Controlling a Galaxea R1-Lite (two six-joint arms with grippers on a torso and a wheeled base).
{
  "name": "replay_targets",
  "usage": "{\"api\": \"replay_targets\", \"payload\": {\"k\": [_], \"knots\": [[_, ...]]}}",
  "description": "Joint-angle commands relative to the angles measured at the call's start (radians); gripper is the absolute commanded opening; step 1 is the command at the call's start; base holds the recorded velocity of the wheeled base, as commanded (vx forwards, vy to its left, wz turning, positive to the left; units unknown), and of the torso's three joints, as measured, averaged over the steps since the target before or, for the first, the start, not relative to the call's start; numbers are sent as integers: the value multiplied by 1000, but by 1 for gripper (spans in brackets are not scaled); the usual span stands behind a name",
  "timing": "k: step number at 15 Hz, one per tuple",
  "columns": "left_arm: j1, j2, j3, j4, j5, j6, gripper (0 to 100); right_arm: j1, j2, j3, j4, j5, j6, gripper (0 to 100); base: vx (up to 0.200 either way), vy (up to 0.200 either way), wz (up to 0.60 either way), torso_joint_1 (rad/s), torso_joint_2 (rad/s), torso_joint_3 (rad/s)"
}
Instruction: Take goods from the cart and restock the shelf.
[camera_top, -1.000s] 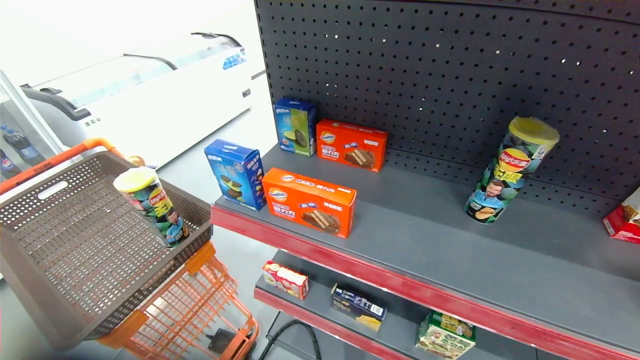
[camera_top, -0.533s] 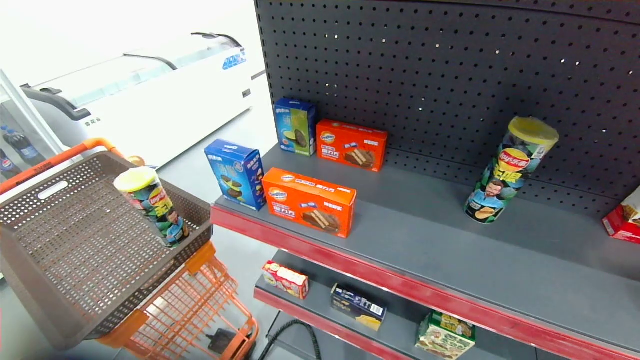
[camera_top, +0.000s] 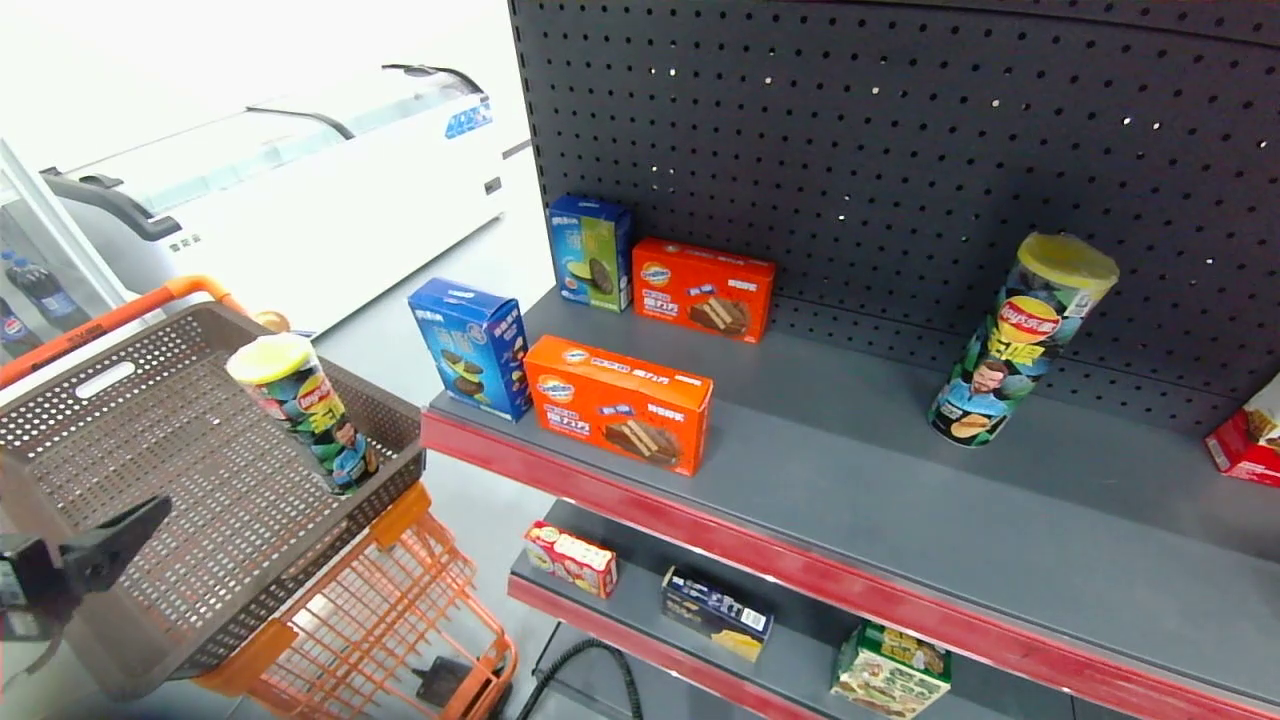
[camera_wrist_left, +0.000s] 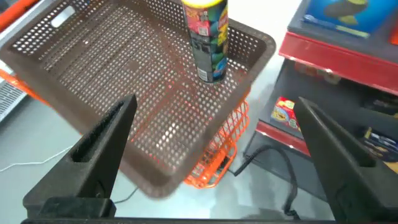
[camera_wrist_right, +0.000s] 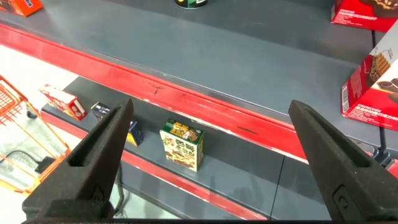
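1. The left gripper (camera_wrist_left: 216, 104) hangs over the near side of the basket (camera_top: 150, 470), pointing mostly level, tilted a little downward. Its two black wedge-shaped fingers are spread wide and grip nothing.
2. The right gripper (camera_wrist_right: 211, 107) is in front of the shelf (camera_top: 850, 500), above its red front lip. Its fingers are also spread wide and empty.
3. The chip can (camera_top: 300, 410) stands upright in the basket, close to the rim on the shelf side. It is a tall round tube with a yellow lid and a glossy printed wrap.
4. The basket is shallow, rectangular brown plastic, perforated all over. It sits on an orange wire cart (camera_top: 370, 620).
5. The shelf is a flat grey board with a red edge strip, backed by dark pegboard (camera_top: 900, 120).
6. A second can (camera_top: 1010, 340) stands upright by the pegboard. It is well apart from the orange cartons (camera_top: 620, 400) and blue cartons (camera_top: 470, 345) at the shelf's left end.
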Motion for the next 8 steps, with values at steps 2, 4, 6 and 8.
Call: {"api": "replay_targets", "payload": {"k": [2,4,6,8], "knots": [[58,408,4,-313,-52,6,100,0,0,0,-1,0,-1,100,0,0,0,0,0,0],[63,520,4,-465,-57,6,100,0,0,0,-1,0,-1,100,0,0,0,0,0,0],[98,626,10,-619,-113,12,100,0,0,0,-1,0,-1,100,0,0,0,0,0,0],[170,755,5,-792,-199,15,100,0,0,0,0,0,-1,100,0,0,0,0,0,0]]}}
